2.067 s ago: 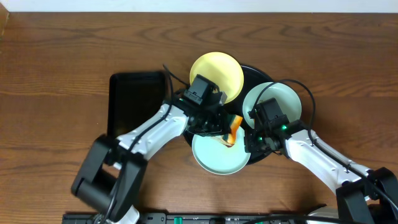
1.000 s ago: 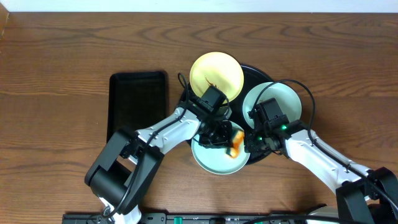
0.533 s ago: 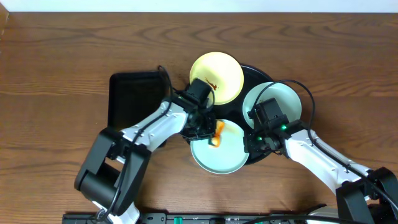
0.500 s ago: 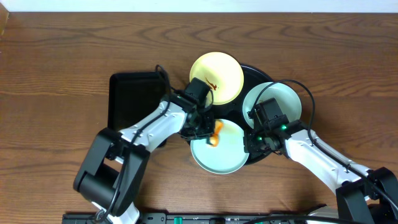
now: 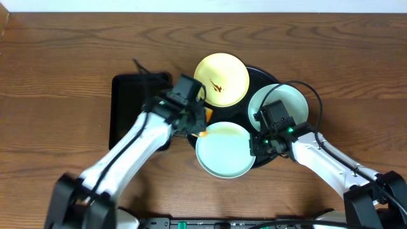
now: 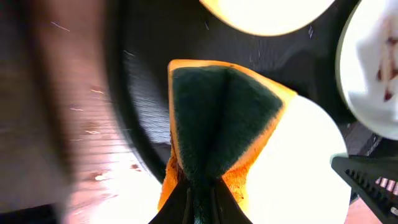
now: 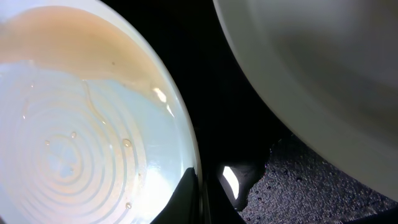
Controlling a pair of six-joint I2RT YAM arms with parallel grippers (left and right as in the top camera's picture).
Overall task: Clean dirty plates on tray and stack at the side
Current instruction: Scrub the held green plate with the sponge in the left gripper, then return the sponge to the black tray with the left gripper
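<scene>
Three plates lie on the round black tray (image 5: 253, 72). The pale yellow plate (image 5: 226, 73) at the back carries a brown smear. One mint plate (image 5: 285, 102) is at the right. The other mint plate (image 5: 222, 152) is at the front and looks wiped and wet (image 7: 81, 124). My left gripper (image 5: 198, 127) is shut on an orange sponge with a dark green face (image 6: 217, 118), just off the front plate's upper left edge. My right gripper (image 5: 256, 147) is shut on the front plate's right rim, one finger over it in the right wrist view (image 7: 199, 199).
A smaller black rectangular tray (image 5: 130, 105) lies on the wooden table left of the round tray, partly under my left arm. The right plate lies close beside my right gripper. A black cable loops over the right plate.
My left gripper has carried the sponge up and to the left, from the middle of the front mint plate to beyond its upper left edge. The right arm has not moved.
</scene>
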